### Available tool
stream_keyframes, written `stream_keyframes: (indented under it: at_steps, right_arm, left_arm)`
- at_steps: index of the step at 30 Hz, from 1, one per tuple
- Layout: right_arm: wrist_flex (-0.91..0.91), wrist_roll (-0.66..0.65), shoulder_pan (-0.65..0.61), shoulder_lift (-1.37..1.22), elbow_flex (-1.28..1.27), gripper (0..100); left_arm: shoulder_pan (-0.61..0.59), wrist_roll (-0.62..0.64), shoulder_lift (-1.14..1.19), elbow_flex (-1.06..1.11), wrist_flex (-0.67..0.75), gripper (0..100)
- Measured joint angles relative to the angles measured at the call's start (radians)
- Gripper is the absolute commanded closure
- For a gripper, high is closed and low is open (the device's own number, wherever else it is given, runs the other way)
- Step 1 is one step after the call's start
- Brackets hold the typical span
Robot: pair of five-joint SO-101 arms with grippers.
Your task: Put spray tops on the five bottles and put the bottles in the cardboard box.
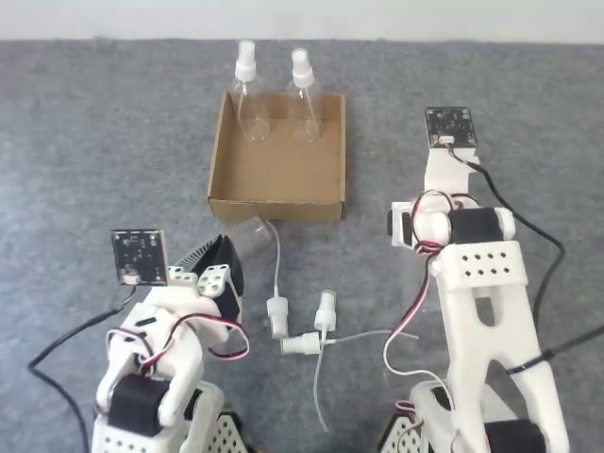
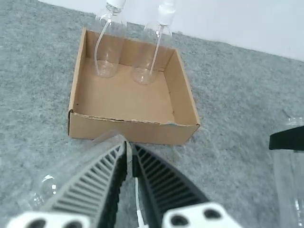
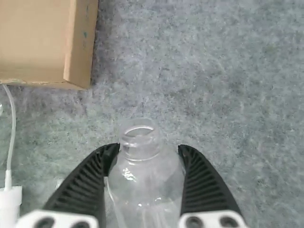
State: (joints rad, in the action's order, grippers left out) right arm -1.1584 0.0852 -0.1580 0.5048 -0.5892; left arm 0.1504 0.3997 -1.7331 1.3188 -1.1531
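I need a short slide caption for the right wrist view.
Right gripper holds a clear bottle without spray top; the cardboard box lies beyond.

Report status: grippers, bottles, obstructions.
Right gripper shut on uncapped bottle. Left gripper shut, beside lying bottle at box front. Two capped bottles in box. Three spray tops loose between arms.

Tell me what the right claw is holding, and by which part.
The right claw holds a clear bottle with no spray top, gripped on its shoulder just below the open neck.
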Motion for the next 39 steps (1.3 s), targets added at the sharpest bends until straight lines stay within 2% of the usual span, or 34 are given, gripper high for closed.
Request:
stream_keyframes:
  at_steps: [6, 16, 22, 29, 33, 39]
  right_arm:
    - [0.091, 0.0, -0.002, 0.0, -0.08, 99.0]
    - [0.103, 0.0, -0.003, 0.0, -0.08, 99.0]
    - [0.103, 0.0, -0.003, 0.0, -0.08, 98.8]
    - [0.115, 0.0, 0.055, 0.0, -0.08, 98.7]
    - [0.126, 0.0, 0.075, 0.0, -0.08, 98.7]
    - [0.129, 0.0, 0.095, 0.0, -0.08, 98.7]
  left_arm:
    - [0.002, -0.031, 0.043, -0.025, -0.003, 99]
    - [0.002, -0.031, 0.48, -0.196, -0.003, 99]
    - [0.117, -0.032, 0.681, -0.253, -0.003, 98]
    - [0.175, -0.031, 0.87, -0.313, -0.003, 83]
    - [0.201, -0.009, 0.971, -0.362, -0.037, 83]
    - [0.315, 0.025, 1.076, -0.405, -0.072, 83]
